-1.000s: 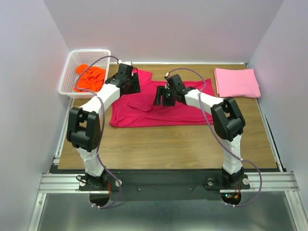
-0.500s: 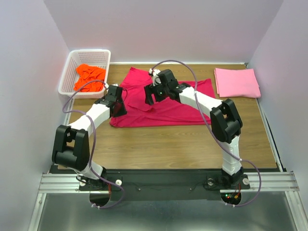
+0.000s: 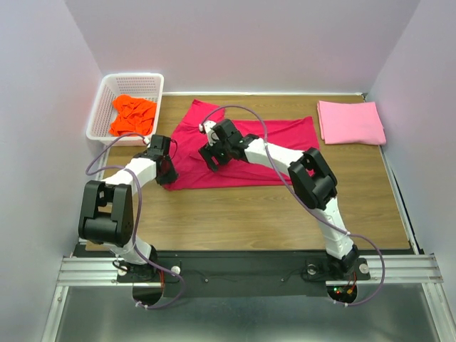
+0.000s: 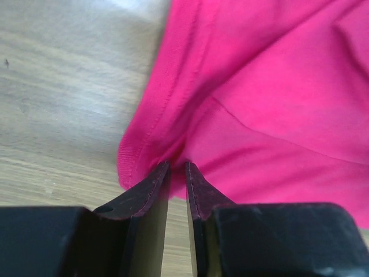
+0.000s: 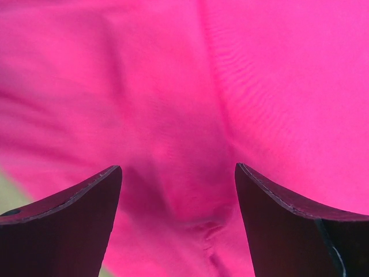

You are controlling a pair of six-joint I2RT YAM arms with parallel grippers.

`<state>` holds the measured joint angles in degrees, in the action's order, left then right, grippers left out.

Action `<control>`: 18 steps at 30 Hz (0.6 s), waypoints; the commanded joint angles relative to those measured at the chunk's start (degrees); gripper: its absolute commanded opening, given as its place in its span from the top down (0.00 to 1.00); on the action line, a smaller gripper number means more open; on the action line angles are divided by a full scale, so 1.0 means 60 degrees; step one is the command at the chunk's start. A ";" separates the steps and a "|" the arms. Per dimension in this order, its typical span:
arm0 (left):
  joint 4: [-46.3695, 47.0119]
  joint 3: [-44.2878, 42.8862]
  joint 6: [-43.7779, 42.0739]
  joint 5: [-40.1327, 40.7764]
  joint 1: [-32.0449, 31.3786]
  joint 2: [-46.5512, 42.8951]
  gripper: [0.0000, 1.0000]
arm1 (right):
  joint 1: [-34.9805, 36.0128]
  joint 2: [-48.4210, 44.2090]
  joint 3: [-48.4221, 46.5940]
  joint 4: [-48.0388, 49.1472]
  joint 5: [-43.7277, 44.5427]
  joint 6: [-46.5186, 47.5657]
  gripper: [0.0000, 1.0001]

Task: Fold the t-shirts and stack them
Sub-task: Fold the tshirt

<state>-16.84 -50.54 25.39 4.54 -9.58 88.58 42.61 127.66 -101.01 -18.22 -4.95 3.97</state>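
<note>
Lying flat across the far middle of the worktop (image 3: 249, 214), crimson t-shirt (image 3: 246, 153), its near-left corner pinched in the narrow left gripper (image 4: 177, 167), right gripper (image 5: 179, 168) spread wide just above its left half, folded pink t-shirt (image 3: 350, 122) at the far-right corner, orange t-shirt (image 3: 133, 114) crumpled in white basket (image 3: 132, 78) at the far-left corner.

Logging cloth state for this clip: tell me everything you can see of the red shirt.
The red shirt is plain crimson soft cloth with no print. It lies spread across the far middle of the wooden table, rumpled with folds on its left part. The left gripper pinches its near-left hemmed corner. The right gripper stands open over its left half; whether it touches is unclear.
</note>
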 commanded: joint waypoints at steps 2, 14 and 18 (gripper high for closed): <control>0.0053 0.0323 -0.0100 -0.0097 0.0278 0.0179 0.72 | -0.0012 0.0315 -0.0538 -0.0084 0.1219 0.0437 0.15; 0.0214 0.0558 -0.0335 -0.0023 0.0631 0.0384 0.72 | -0.0114 0.0287 -0.0508 -0.0084 0.2245 0.0453 0.16; 0.0199 0.0514 -0.0378 -0.0067 0.0645 0.0399 0.73 | -0.0289 0.0331 -0.0625 -0.0069 0.2583 0.0160 0.17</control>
<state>-14.37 -48.75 24.62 2.52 -6.57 89.76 42.33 129.95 -101.54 -19.27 6.42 5.78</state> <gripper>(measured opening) 0.279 0.834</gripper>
